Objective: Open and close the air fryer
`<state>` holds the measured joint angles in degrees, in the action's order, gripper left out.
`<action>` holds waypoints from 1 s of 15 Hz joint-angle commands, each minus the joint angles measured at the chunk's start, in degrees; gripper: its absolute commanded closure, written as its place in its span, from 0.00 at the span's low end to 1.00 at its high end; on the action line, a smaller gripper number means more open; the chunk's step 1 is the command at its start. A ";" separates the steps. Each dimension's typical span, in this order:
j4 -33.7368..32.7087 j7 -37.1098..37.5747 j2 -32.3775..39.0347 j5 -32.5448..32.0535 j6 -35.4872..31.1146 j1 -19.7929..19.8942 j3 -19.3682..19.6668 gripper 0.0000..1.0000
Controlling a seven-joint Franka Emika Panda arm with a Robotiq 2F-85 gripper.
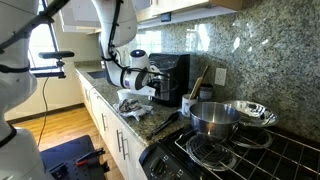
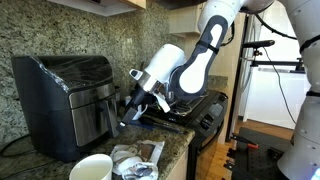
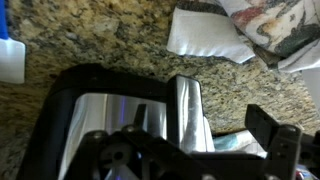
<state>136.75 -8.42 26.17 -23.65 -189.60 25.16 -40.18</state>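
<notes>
The air fryer (image 1: 172, 76) is a tall glossy black box on the granite counter against the wall; it shows in both exterior views (image 2: 62, 95). Its front drawer looks shut. In the wrist view I look down on its silvery front (image 3: 110, 112) and the drawer handle (image 3: 190, 105). My gripper (image 1: 150, 90) is right at the drawer front, level with the handle (image 2: 128, 112). Its two fingers are spread apart (image 3: 205, 135), with the handle between them. I cannot tell whether a finger touches the handle.
A crumpled cloth (image 1: 130, 103) (image 3: 205, 35) lies on the counter below the gripper. A white cup (image 2: 90, 168) stands at the counter's front. A steel pot (image 1: 213, 118) and a steel bowl (image 1: 250, 110) sit on the stove (image 1: 230, 158) beside the air fryer.
</notes>
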 commanded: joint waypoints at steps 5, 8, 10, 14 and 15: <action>4.53 4.71 -13.27 2.60 3.29 6.40 -4.87 0.00; 6.00 6.62 -18.72 4.48 3.24 6.63 -3.93 0.00; 7.04 7.65 -22.16 5.96 3.86 6.29 -2.96 0.00; 9.34 9.81 -29.70 8.67 7.92 5.45 -0.20 0.00; 9.94 10.26 -31.49 8.70 8.97 5.72 0.23 0.00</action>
<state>143.34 -1.42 2.91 -16.13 -184.43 31.12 -41.46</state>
